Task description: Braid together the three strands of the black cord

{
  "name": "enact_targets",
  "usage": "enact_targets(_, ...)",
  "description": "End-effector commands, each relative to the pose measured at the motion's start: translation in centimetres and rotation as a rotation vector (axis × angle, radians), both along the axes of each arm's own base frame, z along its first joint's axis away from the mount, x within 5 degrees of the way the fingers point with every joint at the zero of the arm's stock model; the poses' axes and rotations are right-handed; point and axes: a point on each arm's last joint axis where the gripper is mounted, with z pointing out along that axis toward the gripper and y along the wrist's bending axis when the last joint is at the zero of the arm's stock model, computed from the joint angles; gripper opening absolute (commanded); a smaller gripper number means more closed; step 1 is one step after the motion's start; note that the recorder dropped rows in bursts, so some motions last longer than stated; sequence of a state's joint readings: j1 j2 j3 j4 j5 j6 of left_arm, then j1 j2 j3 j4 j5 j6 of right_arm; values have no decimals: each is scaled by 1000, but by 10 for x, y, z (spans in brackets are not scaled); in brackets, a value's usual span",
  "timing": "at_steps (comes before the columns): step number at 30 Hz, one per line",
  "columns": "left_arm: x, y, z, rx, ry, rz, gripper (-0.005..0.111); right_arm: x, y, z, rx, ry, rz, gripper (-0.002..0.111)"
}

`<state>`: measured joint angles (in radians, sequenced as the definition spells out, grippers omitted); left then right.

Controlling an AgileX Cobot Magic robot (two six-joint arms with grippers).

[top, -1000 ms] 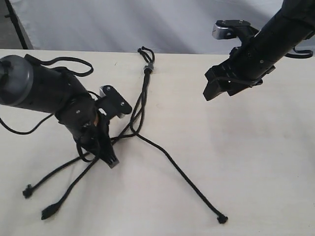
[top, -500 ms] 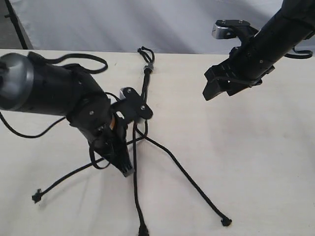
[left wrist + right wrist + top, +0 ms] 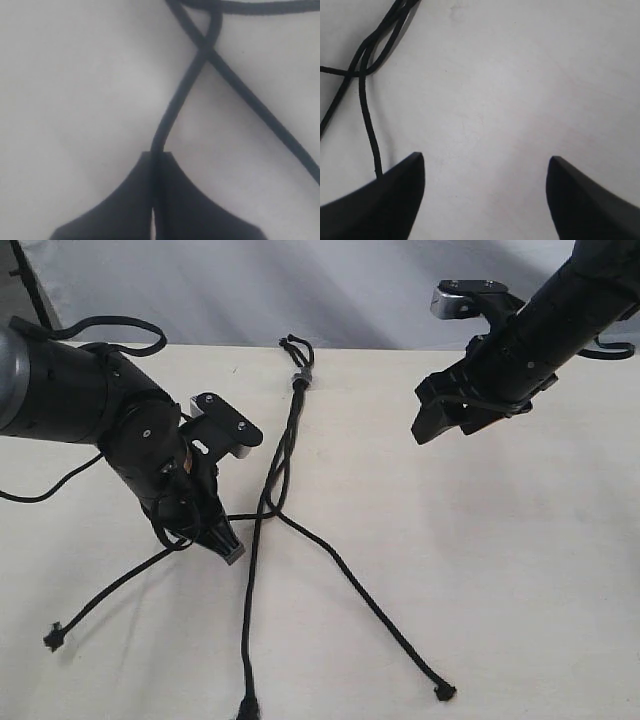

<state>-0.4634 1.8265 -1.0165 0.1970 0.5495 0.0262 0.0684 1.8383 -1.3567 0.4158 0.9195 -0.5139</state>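
Note:
The black cord lies on the table, its grey band (image 3: 300, 378) and short loops (image 3: 293, 343) at the far side. Three strands fan out towards the near edge and cross about halfway down. The left strand (image 3: 110, 590) ends in a knot at the lower left. The middle strand (image 3: 250, 620) runs straight down. The right strand (image 3: 370, 605) slants to a knot at lower right. My left gripper (image 3: 228, 552) (image 3: 157, 152) is shut above the left strand (image 3: 175, 100) just beside the crossing. My right gripper (image 3: 430, 425) (image 3: 485, 160) hangs open above the table, right of the cord, holding nothing.
The pale table (image 3: 520, 570) ends at a white backdrop (image 3: 200, 290) behind the loops. A thick glossy arm cable (image 3: 110, 330) loops over the left arm. The middle strand's end (image 3: 247, 708) reaches the near edge of the view.
The left arm swung right, then back left. One of the two strands that lay at the lower left now runs straight down the middle. The right arm has not moved.

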Motion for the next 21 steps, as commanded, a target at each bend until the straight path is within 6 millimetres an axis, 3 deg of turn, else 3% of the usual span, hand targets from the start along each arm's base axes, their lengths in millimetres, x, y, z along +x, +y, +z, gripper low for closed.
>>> enact_targets(1,0,1,2,-14,-1,33,16,0,-2,4,5,-10,0,65)
enact_targets(6,2,0,3,-19,-15,27,52,0,3,6,55,-26,23,65)
enact_targets(10,13,9,17,13,-67,67,62,-2,12,10,159,-24,78,65)
enact_targets(14,34,43,51,-31,-200,285,62,-8,32,16,270,-22,180,65)
enact_targets(17,41,73,75,-74,-289,378,58,-15,63,16,270,-26,260,65)
enact_targets(21,41,99,92,-104,-362,440,33,-36,119,13,214,-30,397,65)
